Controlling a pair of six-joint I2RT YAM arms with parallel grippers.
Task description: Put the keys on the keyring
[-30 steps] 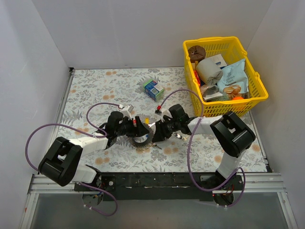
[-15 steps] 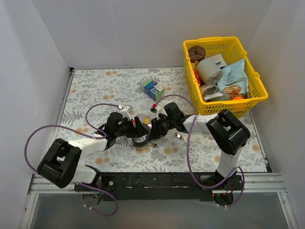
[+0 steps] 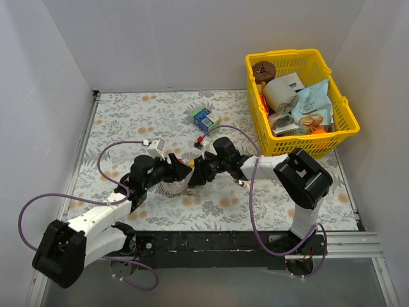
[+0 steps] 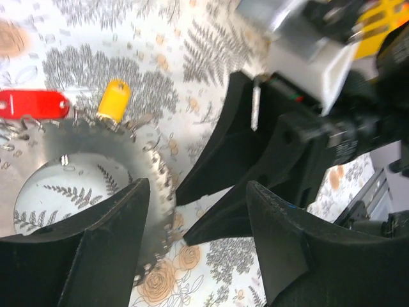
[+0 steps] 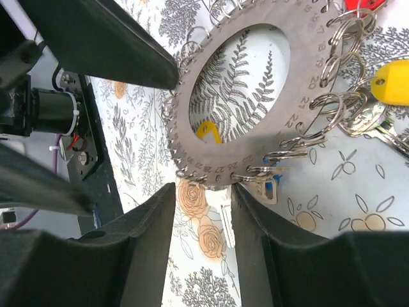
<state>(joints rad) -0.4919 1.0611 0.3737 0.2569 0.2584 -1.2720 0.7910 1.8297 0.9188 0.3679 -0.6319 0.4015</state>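
Just ahead of the right pincer (image 5: pixel 203 192), tips parted, you find the keyring (image 5: pixel 236 157) rim. The left pincer (image 4: pixel 198 188), also parted, hovers above the keyring.

Tiny stamped numbers around keyring (image 5: pixel 250 151)

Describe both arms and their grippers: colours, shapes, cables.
The left arm and right arm have white links joined by bulky black joints. A purple cable loops loosely along each. The left gripper and right gripper are black, with thick, wedge-shaped fingers.
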